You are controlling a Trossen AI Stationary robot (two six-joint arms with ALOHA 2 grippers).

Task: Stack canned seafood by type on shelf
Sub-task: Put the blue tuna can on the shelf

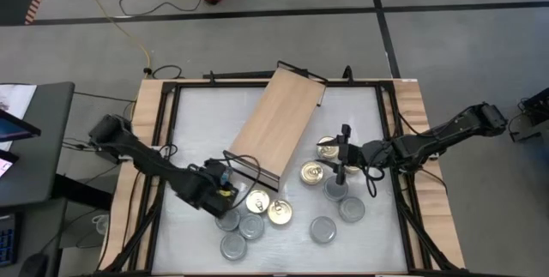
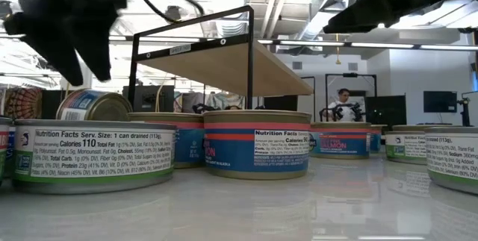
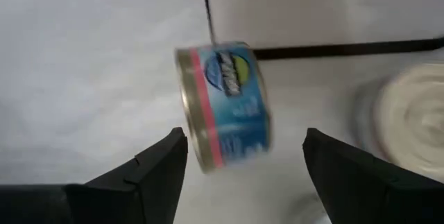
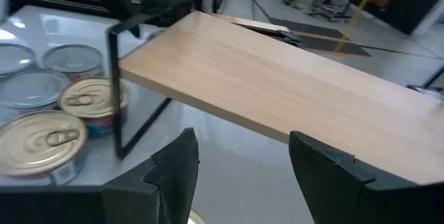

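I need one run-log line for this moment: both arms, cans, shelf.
left gripper: open, blue can loose on its side | right gripper: open, facing shelf | shelf top: no cans

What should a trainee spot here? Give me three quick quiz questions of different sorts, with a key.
1. True or false: cans are stacked on the wooden top of the shelf.
2. The jaws of the left gripper are: A) shut on a can; B) open; C) out of view.
3. How does the blue-labelled can in front of the left gripper lie?
Key: 1 false; 2 B; 3 tipped on its side.
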